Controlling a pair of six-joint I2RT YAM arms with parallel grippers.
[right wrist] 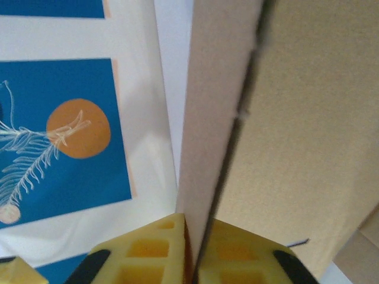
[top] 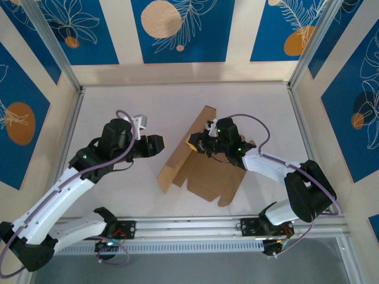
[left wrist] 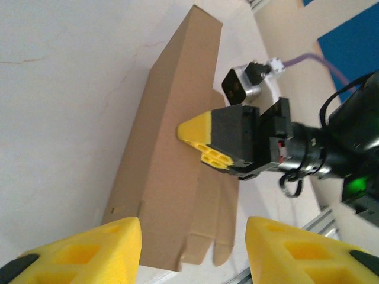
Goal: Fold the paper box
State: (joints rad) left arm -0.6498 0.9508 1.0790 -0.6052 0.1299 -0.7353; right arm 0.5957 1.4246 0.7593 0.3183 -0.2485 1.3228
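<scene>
Right claw (top: pixel 195 142) is pinching shut on the long side wall of the paper box (top: pixel 204 174), holding that wall upright along the box's left edge while the rest of the sheet is lying flat on the surface (top: pixel 118 100). Left claw (top: pixel 155 145) is hovering just left of the box, fingers apart, gripping nothing and touching no cardboard. Judging the fold as barely getting going: one wall is standing, while the other walls, end flaps and lid are lying spread and waiting to be raised and tucked.

Bright, even light leaves only faint, soft shadows around the paper box (top: pixel 207 177); both wrist views blur up close.
</scene>
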